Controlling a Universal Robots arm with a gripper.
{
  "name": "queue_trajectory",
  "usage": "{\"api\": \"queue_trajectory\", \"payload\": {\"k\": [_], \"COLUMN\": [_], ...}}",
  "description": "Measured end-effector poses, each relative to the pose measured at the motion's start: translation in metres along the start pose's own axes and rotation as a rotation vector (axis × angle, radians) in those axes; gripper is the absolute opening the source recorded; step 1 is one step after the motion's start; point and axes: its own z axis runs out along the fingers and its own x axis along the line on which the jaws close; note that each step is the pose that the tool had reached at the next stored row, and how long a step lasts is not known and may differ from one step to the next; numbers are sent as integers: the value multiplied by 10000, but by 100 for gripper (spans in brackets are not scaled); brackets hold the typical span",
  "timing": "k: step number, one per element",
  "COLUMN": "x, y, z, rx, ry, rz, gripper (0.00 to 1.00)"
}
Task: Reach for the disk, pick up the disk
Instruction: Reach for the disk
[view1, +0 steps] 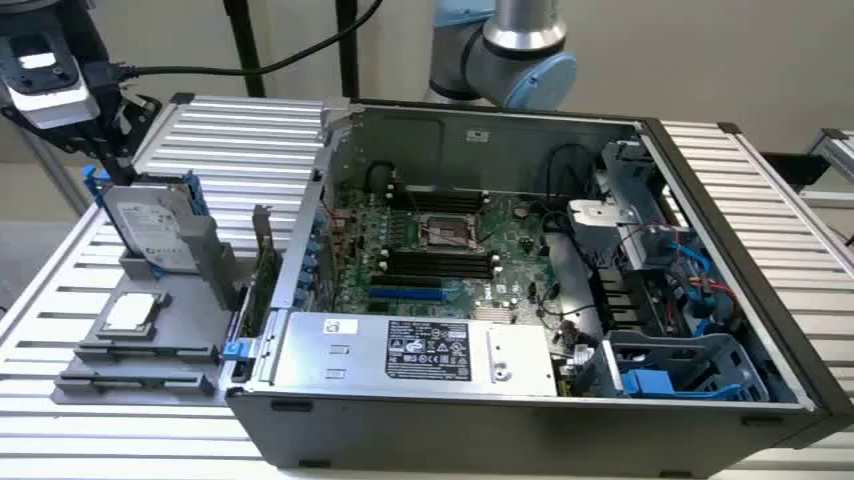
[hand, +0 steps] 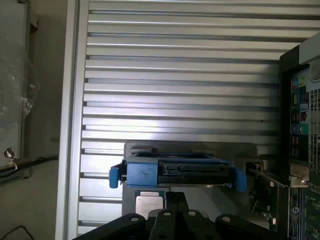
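Work surface: slatted aluminium table (view1: 240, 130), carrying an open computer case (view1: 534, 425) and a grey fixture (view1: 187, 290) just beside the case wall on the exterior view's left.

Position of the disk (view1: 150, 225): upright on edge in the far part of the grey fixture. Silver face with white label turned toward the near side. Blue carrier frame (view1: 191, 195) along the edges. In the wrist view, the disk (hand: 175, 171) seen edge-on, connector side toward the camera, with blue frame tabs at both ends.

Position of the gripper (view1: 114, 165): above the disk, pointed down, at the level of the top edge of the frame. Contact with the disk: cannot tell. In the wrist view, the gripper (hand: 175, 200) just beside the long edge of the disk, about mid-length. State of the end effector: closed.

Near part of the grey fixture: small square silver chip (view1: 131, 312) lying flat on a tray, apart from the disk.

Inside the computer case: green motherboard (view1: 454, 240) on the floor, silver power supply (view1: 427, 350) with black label along the near wall, drive cage (view1: 681, 370) with blue parts at the near corner on the exterior view's right.

Beyond the far wall of the case: robot arm (view1: 521, 50). Black cable (view1: 227, 70) hanging between the gripper's wrist and the far side.
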Motion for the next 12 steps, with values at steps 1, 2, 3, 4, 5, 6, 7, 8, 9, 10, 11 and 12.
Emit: {"api": "queue_trajectory", "payload": {"k": [1,2,3,4,5,6,7,8,9,10,11,12], "x": [0,0,-1,-1,-1,-1,-1,-1,-2,-2,-2,0], "y": [0,0,0,0,0,0,-1,0,0,0,0,0], "z": [0,0,0,0,0,0,0,0,0,0,0,0], "rx": [0,0,0,0,1,0,0,0,0,0,0,1], "ry": [0,0,0,0,0,0,0,0,-1,-1,0,1], "rz": [0,1,0,0,0,0,0,0,0,0,0,0], "gripper": [11,11,11,11,11,11,11,11,11,11,11,11]}}
